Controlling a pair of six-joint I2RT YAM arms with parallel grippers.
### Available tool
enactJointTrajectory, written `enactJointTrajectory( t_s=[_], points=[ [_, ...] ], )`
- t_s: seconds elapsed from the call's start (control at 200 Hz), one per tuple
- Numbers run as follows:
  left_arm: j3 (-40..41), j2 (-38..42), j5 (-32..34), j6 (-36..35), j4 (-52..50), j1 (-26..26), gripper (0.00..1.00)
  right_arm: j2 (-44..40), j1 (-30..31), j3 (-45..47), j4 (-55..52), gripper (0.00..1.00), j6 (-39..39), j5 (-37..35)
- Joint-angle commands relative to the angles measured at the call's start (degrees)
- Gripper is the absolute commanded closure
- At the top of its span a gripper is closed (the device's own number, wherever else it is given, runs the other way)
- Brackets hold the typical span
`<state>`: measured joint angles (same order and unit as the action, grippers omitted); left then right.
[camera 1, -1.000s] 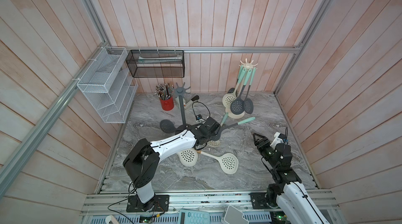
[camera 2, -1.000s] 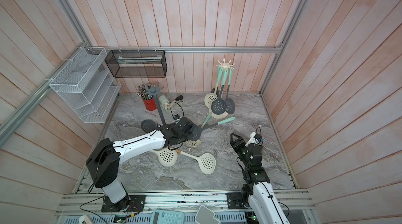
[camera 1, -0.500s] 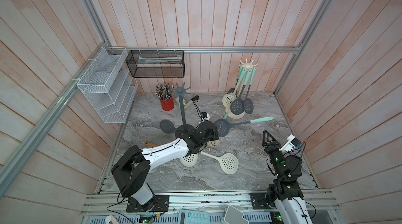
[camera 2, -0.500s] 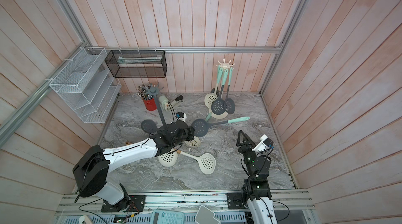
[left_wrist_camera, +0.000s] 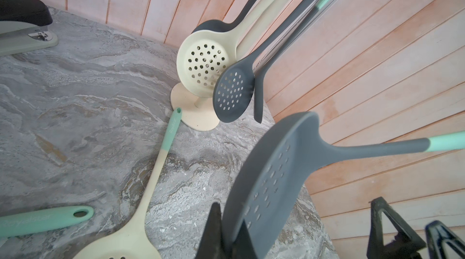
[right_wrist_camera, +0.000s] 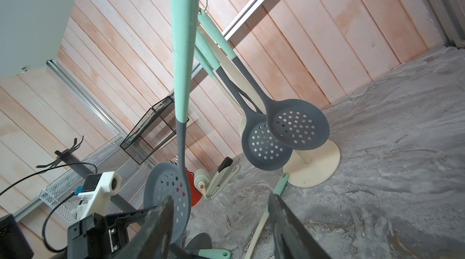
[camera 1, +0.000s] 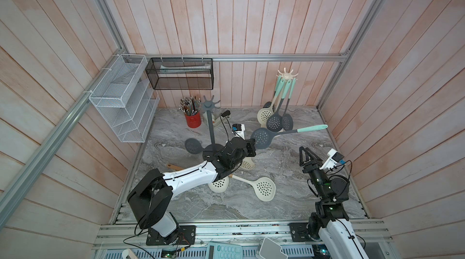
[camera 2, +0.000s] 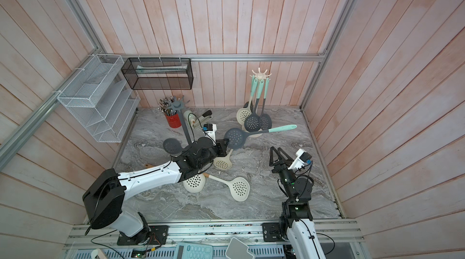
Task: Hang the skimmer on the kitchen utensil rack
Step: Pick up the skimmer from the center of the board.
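The dark grey skimmer (camera 1: 263,138) with a mint handle hangs in the air over mid-table, its handle pointing right. My left gripper (camera 1: 253,147) is shut on the rim of the perforated head (left_wrist_camera: 276,169); in the left wrist view the gripper (left_wrist_camera: 227,217) pinches that edge. My right gripper (camera 1: 305,153) stands open to the right, below the handle's end; in the right wrist view the gripper (right_wrist_camera: 221,197) holds nothing and the skimmer handle (right_wrist_camera: 182,56) rises in front of it. A cream utensil rack (camera 1: 286,75) at the back right carries several skimmers. A grey rack (camera 1: 210,105) with bare hooks stands at left centre.
Three cream skimmers (camera 1: 264,188) (camera 1: 219,184) lie on the marble near the left arm, and a grey one (camera 1: 192,144) lies beside the grey rack's base. A red pencil cup (camera 1: 193,119) and a stapler (camera 1: 221,117) sit at the back. Wire shelves (camera 1: 123,99) and a black mesh basket (camera 1: 180,74) hang on the walls.
The left arm has carried the grey skimmer higher and to the right. The right arm has reared up, its open gripper now pointing toward the handle.
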<state>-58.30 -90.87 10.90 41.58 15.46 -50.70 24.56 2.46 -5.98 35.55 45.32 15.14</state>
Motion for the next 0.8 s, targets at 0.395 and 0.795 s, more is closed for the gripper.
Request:
enactJointTrajectory(
  t_s=[0.395,0.795],
  points=[
    [0.33,-1.94,-3.49,0.69,3.85,-0.25,1.00,12.64,-0.21,-8.23,14.05,0.39,-7.60,0.53],
    [1.15,-1.54,-5.09,1.47,4.31,-0.32,1.00,19.45,-0.48,-12.95,18.52,0.56,-10.37,0.24]
  ],
)
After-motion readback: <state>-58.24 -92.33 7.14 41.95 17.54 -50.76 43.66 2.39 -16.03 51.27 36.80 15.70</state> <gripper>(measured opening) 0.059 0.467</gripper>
